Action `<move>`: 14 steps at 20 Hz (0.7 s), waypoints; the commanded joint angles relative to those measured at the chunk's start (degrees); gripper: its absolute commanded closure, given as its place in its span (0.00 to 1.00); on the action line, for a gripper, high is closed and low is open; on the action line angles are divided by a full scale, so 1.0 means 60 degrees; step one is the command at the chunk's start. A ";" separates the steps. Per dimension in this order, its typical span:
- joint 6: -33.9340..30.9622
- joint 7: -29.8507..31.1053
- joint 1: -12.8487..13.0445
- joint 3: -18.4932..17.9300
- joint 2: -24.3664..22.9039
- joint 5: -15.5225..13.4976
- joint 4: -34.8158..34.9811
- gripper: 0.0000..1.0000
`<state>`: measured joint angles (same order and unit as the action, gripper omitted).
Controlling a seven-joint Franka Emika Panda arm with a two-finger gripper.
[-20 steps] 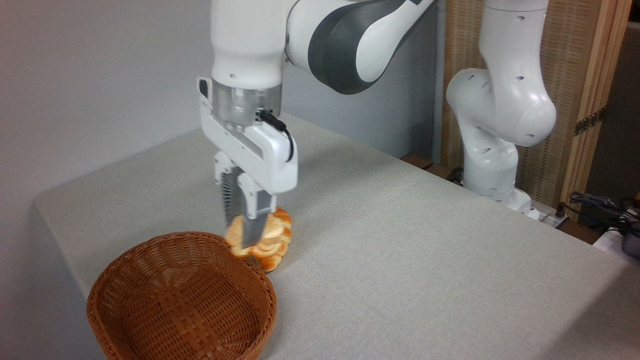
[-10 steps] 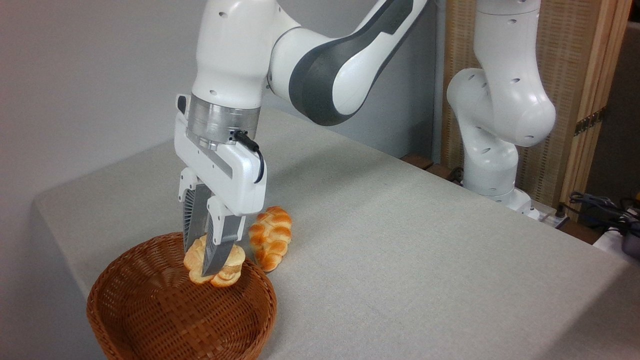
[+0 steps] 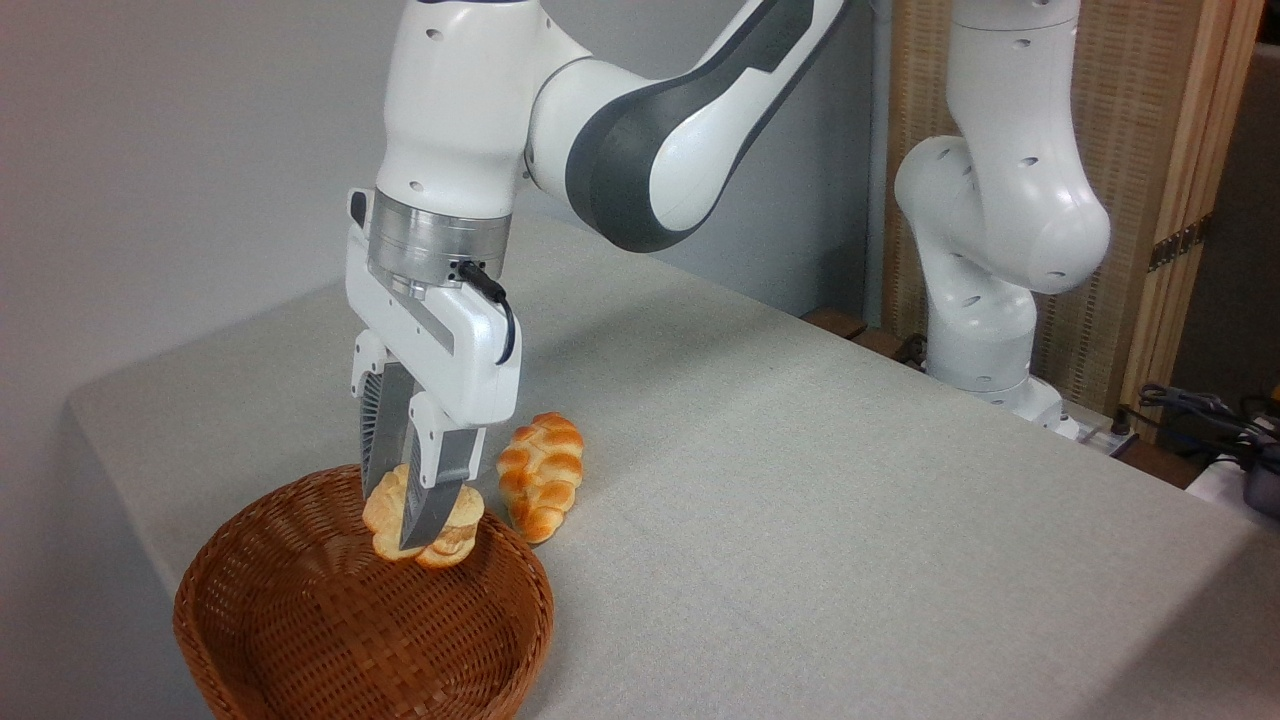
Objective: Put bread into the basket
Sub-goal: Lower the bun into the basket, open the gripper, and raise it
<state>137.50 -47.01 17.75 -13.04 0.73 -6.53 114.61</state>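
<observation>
The gripper (image 3: 405, 515) clamps the flower-topped bun (image 3: 423, 522) between its fingers, hanging just inside the far rim of the wicker basket (image 3: 300, 640). Released here, the bun would drop into the basket; on the desk (image 3: 850, 500) is the braided loaf (image 3: 541, 490) just right of it.

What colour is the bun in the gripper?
Pale golden, darker at the lobe edges; the bun shows in the fixed camera view, partly behind the gripper.
</observation>
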 commanded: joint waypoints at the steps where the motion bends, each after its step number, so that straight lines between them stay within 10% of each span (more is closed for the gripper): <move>1: 0.0051 -0.0089 0.0176 -0.0053 -0.0048 -0.0216 -0.0045 0.00; 14: -0.1248 0.0935 0.0177 -0.0053 -0.1000 -0.0084 -0.0321 0.00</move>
<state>135.92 -44.02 18.37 -13.17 -3.25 -6.63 113.95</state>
